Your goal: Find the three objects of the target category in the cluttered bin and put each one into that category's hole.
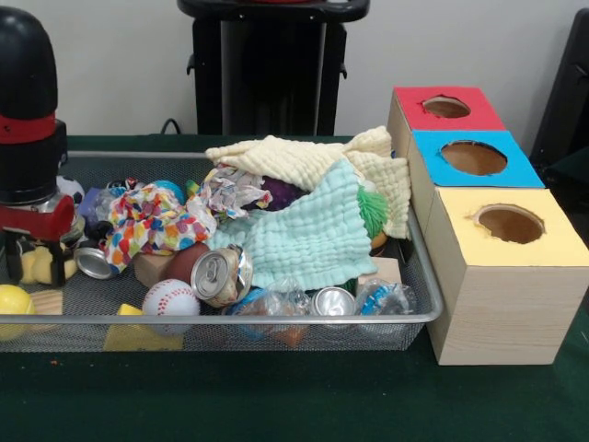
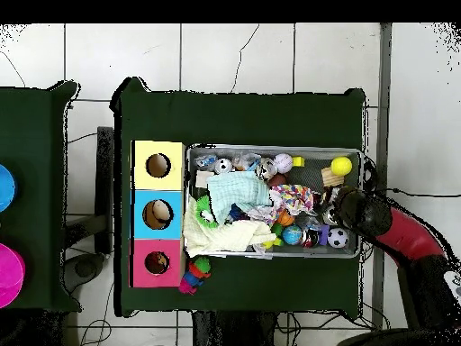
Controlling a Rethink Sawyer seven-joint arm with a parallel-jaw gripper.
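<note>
I have the gripper (image 1: 37, 262) low in the bin's (image 1: 276, 319) end away from the boxes (image 1: 497, 276); cannot tell if fingers hold anything; blue hole (image 2: 158, 214) seems to contain something; baseball (image 1: 170, 300), cans, cloths remain unsorted.

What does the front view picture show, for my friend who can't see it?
A wire mesh bin is crammed with cloths, crushed cans, a baseball and other toys, and the robot's end effector reaches down into its left end. Beside the bin on the right stand three boxes with round holes on top: red, blue and yellow.
</note>
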